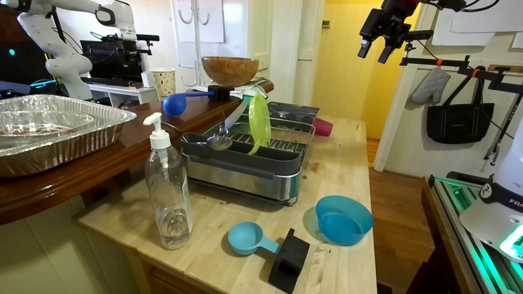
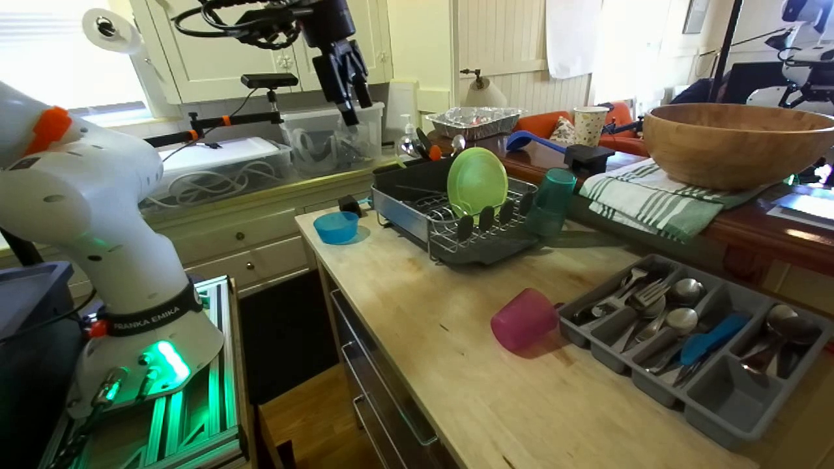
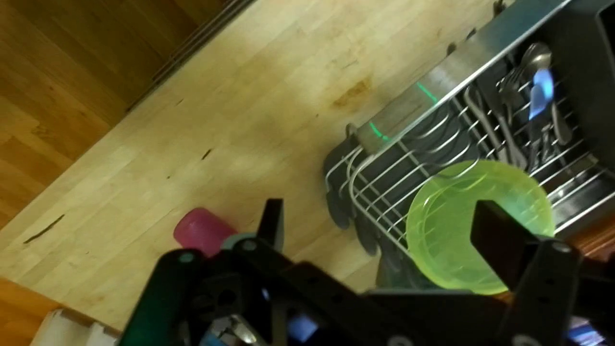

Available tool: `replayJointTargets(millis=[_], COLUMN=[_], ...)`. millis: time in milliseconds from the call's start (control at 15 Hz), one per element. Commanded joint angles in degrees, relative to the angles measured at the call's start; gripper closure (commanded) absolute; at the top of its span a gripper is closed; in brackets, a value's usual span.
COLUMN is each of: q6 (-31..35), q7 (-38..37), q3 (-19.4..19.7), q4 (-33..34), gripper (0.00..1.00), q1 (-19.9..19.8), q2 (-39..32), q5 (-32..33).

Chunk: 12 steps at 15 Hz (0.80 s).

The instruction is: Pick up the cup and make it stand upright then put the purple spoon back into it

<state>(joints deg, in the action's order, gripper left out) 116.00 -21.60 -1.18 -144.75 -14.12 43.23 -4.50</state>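
The pink-purple cup (image 2: 524, 319) (image 1: 322, 127) lies on its side on the wooden counter, beside the corner of the grey cutlery tray. In an exterior view it shows partly behind the dish rack. In the wrist view the cup (image 3: 202, 230) is left of the jaws, partly covered by the gripper's linkage. I cannot tell whether anything is inside it. The purple spoon is hidden or out of view. My gripper (image 1: 372, 53) is open with nothing between its fingers, high above the counter, as it also shows in an exterior view (image 2: 358, 109) and the wrist view (image 3: 379, 211).
The dish rack (image 2: 430, 225) holds an upright green plate (image 2: 477, 181); a teal cup (image 2: 552, 198) stands at its end. The cutlery tray (image 2: 733, 397) holds several utensils. A blue bowl (image 1: 343, 220), light-blue scoop (image 1: 247, 238) and soap bottle (image 1: 169, 200) are past the rack.
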Motion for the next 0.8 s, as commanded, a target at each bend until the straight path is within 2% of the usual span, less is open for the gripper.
replayJointTargets(millis=[0, 333, 733], q6=[8.6, 17.5, 18.5], q7=[-0.8, 1.8, 3.7], q3=[2.1, 4.4, 8.9], q4=[1.9, 4.4, 9.6], gripper=[0.00, 0.00, 0.00], q1=[-2.9, -4.2, -5.3], q2=[-8.4, -18.4, -28.3], q5=[2.6, 6.4, 10.0])
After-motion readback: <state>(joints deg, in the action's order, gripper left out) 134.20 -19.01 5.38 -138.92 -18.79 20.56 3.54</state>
